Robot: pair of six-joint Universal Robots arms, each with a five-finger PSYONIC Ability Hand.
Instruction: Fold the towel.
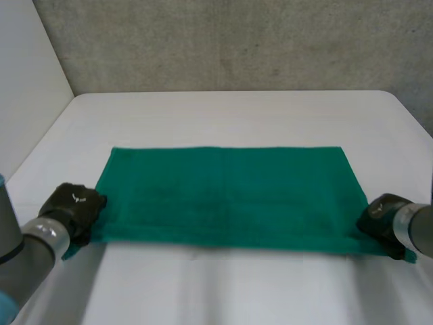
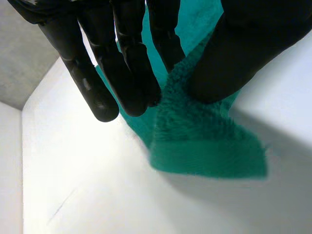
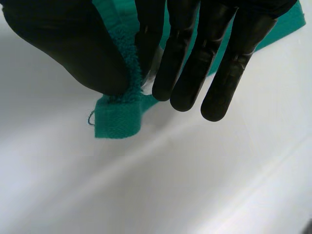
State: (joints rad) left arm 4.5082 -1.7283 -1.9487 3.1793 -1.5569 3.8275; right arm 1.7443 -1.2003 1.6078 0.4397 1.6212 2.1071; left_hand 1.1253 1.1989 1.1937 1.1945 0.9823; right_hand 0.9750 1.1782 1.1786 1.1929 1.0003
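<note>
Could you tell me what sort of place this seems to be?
Probably a robot lab or test bench: a white table against a plain grey wall, with the left hand and right hand each pinching a near corner of a green towel.

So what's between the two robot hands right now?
Head view: the flat rectangular green terry towel spans the whole stretch; left robot hand and right robot hand each pinch a near corner.

Shows a green terry towel (image 1: 226, 196) spread flat and unfolded, long sides running across the white table (image 1: 237, 115); lies across the middle, both near corners lifted slightly off the surface.
</note>
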